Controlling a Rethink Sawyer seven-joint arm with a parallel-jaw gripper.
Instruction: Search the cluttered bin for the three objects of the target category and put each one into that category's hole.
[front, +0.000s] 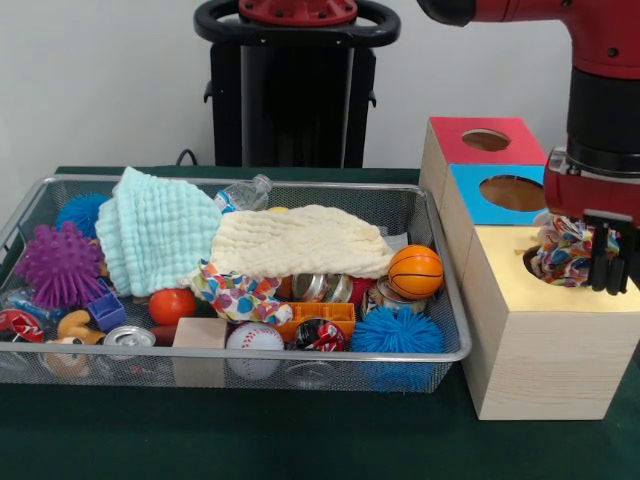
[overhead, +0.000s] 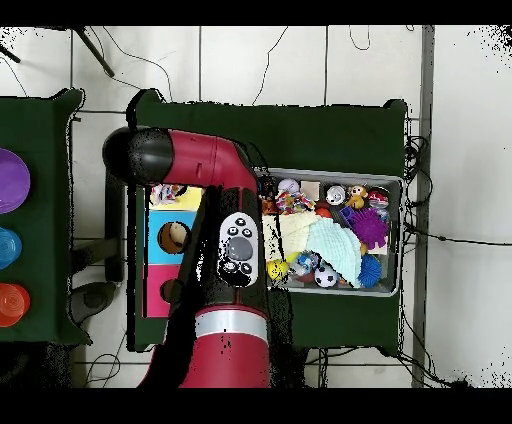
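My gripper (front: 608, 285) hangs over the yellow-topped wooden box (front: 560, 330) at the right, shut on a bunched patterned cloth (front: 560, 248). The cloth sits at the box's hole, whose dark rim shows just left of it. In the overhead view the cloth (overhead: 168, 192) peeks out beside the red arm, which hides the gripper. In the wire bin (front: 455, 320) lie a mint cloth (front: 155, 230), a cream cloth (front: 300, 240) and another patterned cloth (front: 235, 295) on top of the clutter.
A blue-topped box (front: 500, 195) and a red-topped box (front: 480, 140) with round holes stand behind the yellow one. The bin also holds an orange basketball (front: 415, 272), a baseball (front: 255, 340), purple (front: 60, 265) and blue (front: 397, 330) spiky balls, cans and blocks.
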